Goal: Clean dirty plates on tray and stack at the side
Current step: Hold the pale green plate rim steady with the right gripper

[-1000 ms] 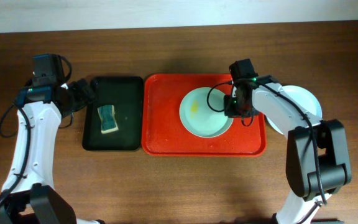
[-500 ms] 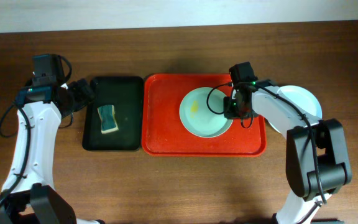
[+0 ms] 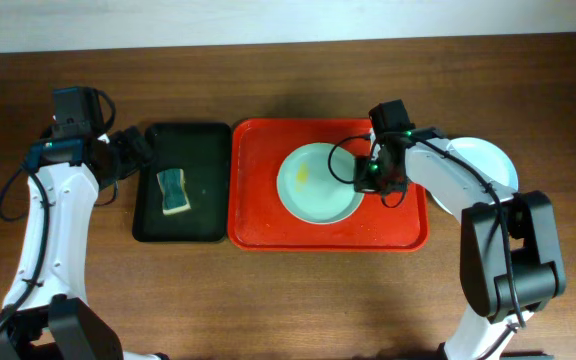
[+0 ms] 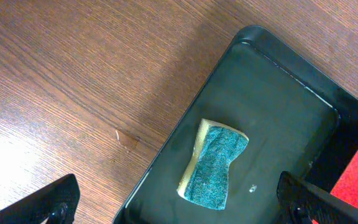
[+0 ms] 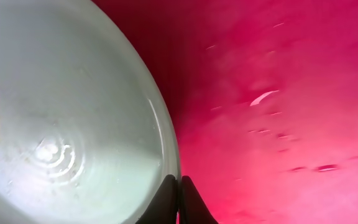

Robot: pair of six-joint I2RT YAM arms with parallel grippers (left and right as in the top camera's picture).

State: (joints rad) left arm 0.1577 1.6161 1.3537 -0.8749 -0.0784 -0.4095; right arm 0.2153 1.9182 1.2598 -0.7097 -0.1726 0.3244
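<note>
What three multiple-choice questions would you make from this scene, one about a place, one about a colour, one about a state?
1. Where does the mint plate lie?
A) on the black tray
B) on the red tray
C) on the bare table

2. What colour is the smear on that plate?
A) yellow
B) brown
C) black

3. How do the jaws of the left gripper stand?
A) shut on the sponge
B) shut on nothing
C) wide open

Answers:
1 B: the mint plate sits inside the red tray's rim, apart from the black tray.
2 A: the smear shows yellow on the plate's left half.
3 C: the two fingers stand far apart above the black tray, and the sponge lies flat in it, not gripped.
</note>
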